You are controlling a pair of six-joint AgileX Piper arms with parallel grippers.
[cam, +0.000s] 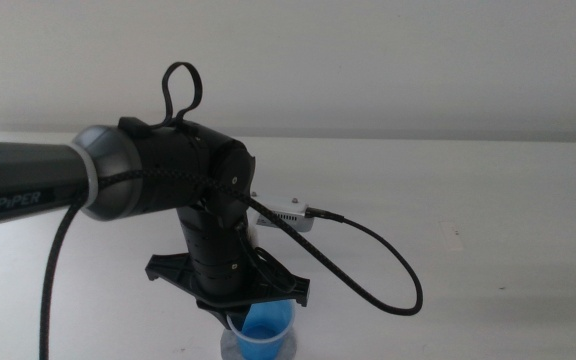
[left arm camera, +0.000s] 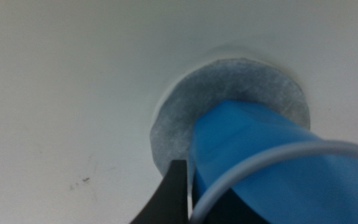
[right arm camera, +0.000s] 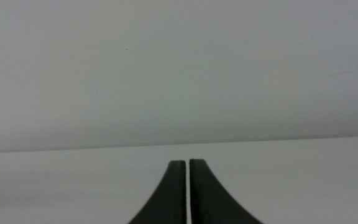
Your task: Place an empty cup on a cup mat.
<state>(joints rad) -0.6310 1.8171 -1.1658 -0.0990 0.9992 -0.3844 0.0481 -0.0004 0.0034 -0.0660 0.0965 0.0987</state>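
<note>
We see our left gripper (cam: 258,318) low at the near edge of the white table (cam: 488,200), its jaws clamped on the rim of the small bright blue plastic cup (cam: 265,330) — the cup's base sits on the flat round speckled grey felt cup mat (left arm camera: 229,87). Our right gripper (right arm camera: 188,193) waits out of the middle view — jaws pressed together, grasping nothing.
</note>
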